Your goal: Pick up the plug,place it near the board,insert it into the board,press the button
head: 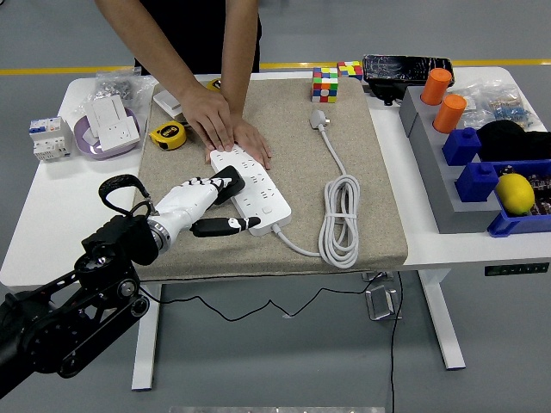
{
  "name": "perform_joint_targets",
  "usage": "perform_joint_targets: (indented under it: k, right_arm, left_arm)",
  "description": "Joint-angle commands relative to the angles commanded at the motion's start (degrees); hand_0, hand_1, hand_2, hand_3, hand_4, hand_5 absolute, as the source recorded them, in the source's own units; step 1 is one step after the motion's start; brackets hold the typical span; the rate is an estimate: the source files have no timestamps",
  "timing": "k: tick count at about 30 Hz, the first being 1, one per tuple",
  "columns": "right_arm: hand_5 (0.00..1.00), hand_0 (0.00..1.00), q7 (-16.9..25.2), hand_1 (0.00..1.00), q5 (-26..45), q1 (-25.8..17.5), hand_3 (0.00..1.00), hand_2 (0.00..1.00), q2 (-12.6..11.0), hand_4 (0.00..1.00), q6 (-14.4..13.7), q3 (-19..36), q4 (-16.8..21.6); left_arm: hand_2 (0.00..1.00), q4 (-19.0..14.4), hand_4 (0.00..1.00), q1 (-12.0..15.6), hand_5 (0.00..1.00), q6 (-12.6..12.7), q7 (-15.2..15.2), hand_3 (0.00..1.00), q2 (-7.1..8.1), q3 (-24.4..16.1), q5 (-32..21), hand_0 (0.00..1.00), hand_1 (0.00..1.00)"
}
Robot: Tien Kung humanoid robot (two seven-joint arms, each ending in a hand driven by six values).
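A white power strip [263, 194] lies slanted on the beige mat [293, 146]. My left hand [232, 203] reaches over the strip's near-left part, its fingers curled on a black plug [227, 182] that sits against the strip's top face. The thumb [225, 226] sticks out along the strip's near edge, apart from the plug. A person at the far side presses both hands [225, 127] down on the strip's far end. The strip's own white cable [341, 219] lies coiled to the right, ending in a pale plug [319, 118]. The strip's button is clear to see near its near-right end.
A yellow tape measure [169, 134] and a purple bowl [84, 139] holding a white socket lie at the left. Rubik's cubes [325, 84] stand at the mat's far edge. Grey and blue bins [469, 172] with orange cylinders and a lemon [515, 194] fill the right.
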Motion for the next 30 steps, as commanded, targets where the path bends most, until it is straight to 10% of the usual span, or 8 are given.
perform_joint_targets:
  k: [30]
  right_arm:
    - [0.998,0.932,-0.07,0.897,-0.04,0.37,0.818,0.824,-0.04,0.998,0.10,-0.07,0.02]
  left_arm:
    - [0.998,4.25,0.998,-5.37,0.998,0.08,-1.07,0.973,-1.33,4.53,1.93,0.998,0.998]
